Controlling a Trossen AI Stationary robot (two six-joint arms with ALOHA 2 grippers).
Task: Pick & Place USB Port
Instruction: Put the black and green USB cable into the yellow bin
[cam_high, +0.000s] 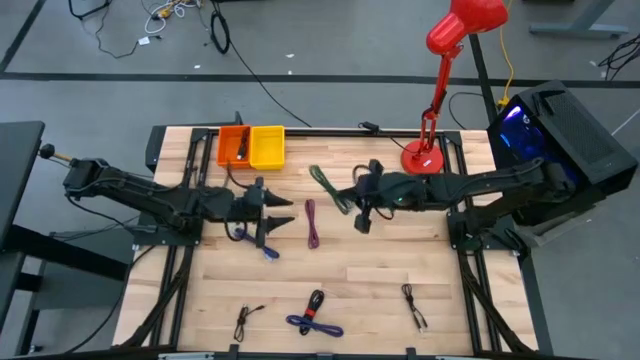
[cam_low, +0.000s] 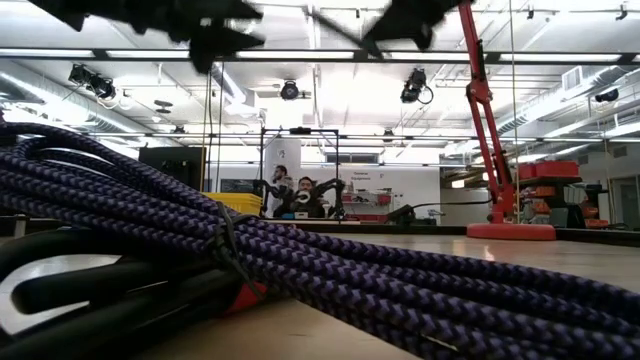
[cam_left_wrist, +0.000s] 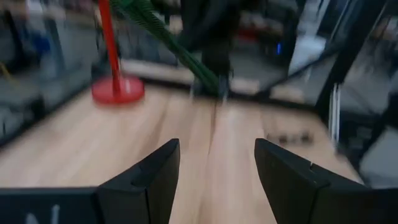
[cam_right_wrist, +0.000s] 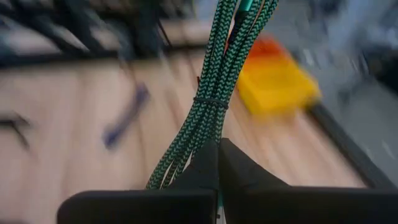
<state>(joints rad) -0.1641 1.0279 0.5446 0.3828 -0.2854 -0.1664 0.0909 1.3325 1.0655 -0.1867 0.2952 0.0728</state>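
Here the right gripper (cam_right_wrist: 217, 152) is clenched on a bundled green braided cable (cam_right_wrist: 208, 99), lifted above the wooden table (cam_high: 380, 270). For the carry to go well, the grip should be kept firm and the dangling bundle brought to the left gripper, which should take hold before release. The left gripper (cam_high: 272, 215) hangs with its fingers apart, holding nothing. The cable tie around the bundle is shown only in the right wrist view; the other cables lying on the table are all shown together only in the high view.
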